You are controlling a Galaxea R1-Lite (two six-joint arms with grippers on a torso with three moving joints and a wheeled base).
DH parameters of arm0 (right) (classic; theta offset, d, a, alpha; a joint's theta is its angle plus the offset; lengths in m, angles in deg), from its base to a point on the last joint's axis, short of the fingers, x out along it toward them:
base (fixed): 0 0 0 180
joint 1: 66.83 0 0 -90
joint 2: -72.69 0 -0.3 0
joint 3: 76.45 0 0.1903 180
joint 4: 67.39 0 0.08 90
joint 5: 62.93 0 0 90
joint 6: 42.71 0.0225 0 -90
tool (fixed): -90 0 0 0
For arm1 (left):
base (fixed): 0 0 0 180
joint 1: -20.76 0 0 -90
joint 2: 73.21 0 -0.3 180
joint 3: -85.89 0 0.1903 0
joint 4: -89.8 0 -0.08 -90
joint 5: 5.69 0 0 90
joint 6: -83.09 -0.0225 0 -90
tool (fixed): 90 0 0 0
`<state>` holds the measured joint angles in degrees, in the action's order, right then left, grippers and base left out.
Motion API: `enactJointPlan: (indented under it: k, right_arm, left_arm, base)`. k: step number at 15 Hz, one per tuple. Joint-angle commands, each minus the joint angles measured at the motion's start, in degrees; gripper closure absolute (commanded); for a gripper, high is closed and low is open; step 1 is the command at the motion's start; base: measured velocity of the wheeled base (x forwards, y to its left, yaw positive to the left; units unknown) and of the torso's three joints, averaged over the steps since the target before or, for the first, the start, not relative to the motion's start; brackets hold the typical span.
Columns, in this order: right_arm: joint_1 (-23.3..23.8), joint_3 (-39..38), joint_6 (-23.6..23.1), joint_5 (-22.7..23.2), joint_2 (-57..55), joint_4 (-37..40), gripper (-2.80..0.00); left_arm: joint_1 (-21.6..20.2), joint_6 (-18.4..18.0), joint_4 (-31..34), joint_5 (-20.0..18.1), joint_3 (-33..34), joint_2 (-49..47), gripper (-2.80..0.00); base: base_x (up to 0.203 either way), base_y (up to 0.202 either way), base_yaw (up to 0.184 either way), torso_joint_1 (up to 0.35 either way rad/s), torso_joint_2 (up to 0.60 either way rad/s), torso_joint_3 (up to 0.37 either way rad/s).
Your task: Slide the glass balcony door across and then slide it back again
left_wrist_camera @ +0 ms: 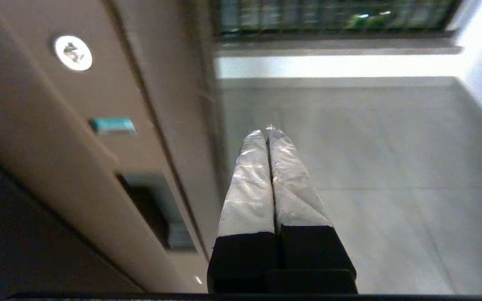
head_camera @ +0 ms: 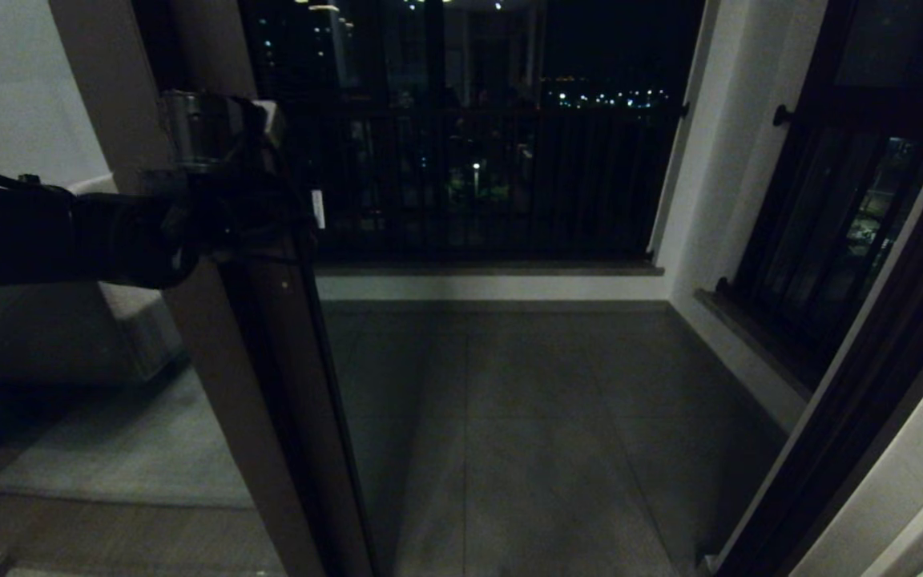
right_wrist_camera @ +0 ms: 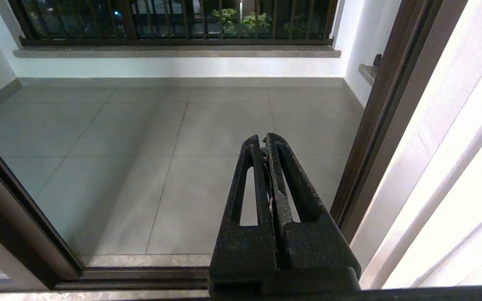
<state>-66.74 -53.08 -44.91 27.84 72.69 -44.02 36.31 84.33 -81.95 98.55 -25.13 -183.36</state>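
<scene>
The glass balcony door (head_camera: 269,385) stands at the left, and its brown edge stile runs down the head view. In the left wrist view the stile (left_wrist_camera: 78,138) shows a silver screw (left_wrist_camera: 73,52) and the recessed black handle (left_wrist_camera: 151,207). My left arm (head_camera: 69,232) reaches in from the left to the stile at about handle height. The left gripper (left_wrist_camera: 267,130) is shut and empty, its taped fingers (left_wrist_camera: 249,188) close beside the stile's edge on the doorway side, outside the handle recess. I cannot tell whether they touch the door. My right gripper (right_wrist_camera: 262,140) is shut and empty, hanging over the open doorway.
The doorway opens onto a tiled balcony floor (head_camera: 525,417) with a dark railing (head_camera: 493,184) at the back. A barred window (head_camera: 830,232) sits in the right wall. The dark door jamb (right_wrist_camera: 375,125) stands at the right, and the floor track (right_wrist_camera: 140,278) lies below.
</scene>
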Motion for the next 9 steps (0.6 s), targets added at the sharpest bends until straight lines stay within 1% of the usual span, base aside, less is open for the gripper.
enactJointPlan:
  k: [1,3,5,7,9]
  right_arm:
    - [0.0,0.0,0.0,0.0,-0.1,0.0,0.00]
    - [0.0,0.0,-0.1,0.0,-0.1,0.0,0.00]
    - [0.0,0.0,0.0,0.0,-0.1,0.0,0.00]
    - [0.0,0.0,-0.1,0.0,-0.1,0.0,0.00]
    - [0.0,0.0,-0.1,0.0,-0.1,0.0,0.00]
  left_arm:
    - [0.8,-0.1,-0.6,-0.8,4.6,5.8,0.00]
    - [0.7,0.1,-0.8,-2.1,10.1,11.6,0.00]
    - [-0.1,0.1,-0.9,-2.4,16.7,18.2,0.00]
    - [-2.7,-0.1,-0.9,-2.3,23.0,26.2,0.00]
    - [-7.7,-0.3,-0.9,-2.3,29.8,35.7,0.00]
  base:
    - [0.000,0.000,0.000,0.000,0.00,0.000]
    - [0.000,0.000,0.000,0.000,0.00,0.000]
    - [0.000,0.000,0.000,0.000,0.00,0.000]
    - [0.000,0.000,0.000,0.000,0.00,0.000]
    - [0.000,0.000,0.000,0.000,0.00,0.000]
